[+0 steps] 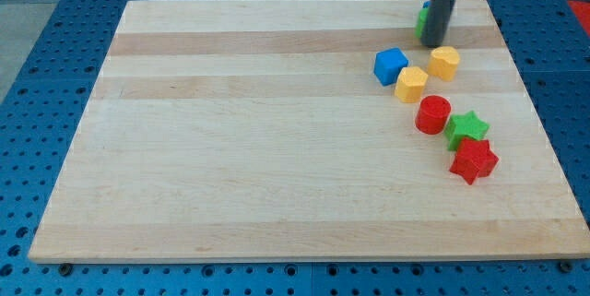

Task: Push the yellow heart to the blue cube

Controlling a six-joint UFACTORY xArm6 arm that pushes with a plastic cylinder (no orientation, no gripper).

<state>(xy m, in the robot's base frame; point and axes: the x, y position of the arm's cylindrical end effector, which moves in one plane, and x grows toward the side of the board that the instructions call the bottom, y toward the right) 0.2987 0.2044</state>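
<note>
The yellow heart (pixel 443 62) lies on the wooden board (pixel 258 148) near the view's upper right. The blue cube (pixel 390 65) sits a short gap to its left. A second yellow block, six-sided (pixel 411 84), lies just below and between them, touching or nearly touching the cube. My tip (pixel 435 45) stands just above the heart's upper left edge, very close to it; I cannot tell whether it touches.
A green block (pixel 420 21) with a bit of blue showing above it sits half hidden behind the rod near the board's top edge. A red cylinder (pixel 432 114), a green star (pixel 467 128) and a red star (pixel 473 159) run down the right side.
</note>
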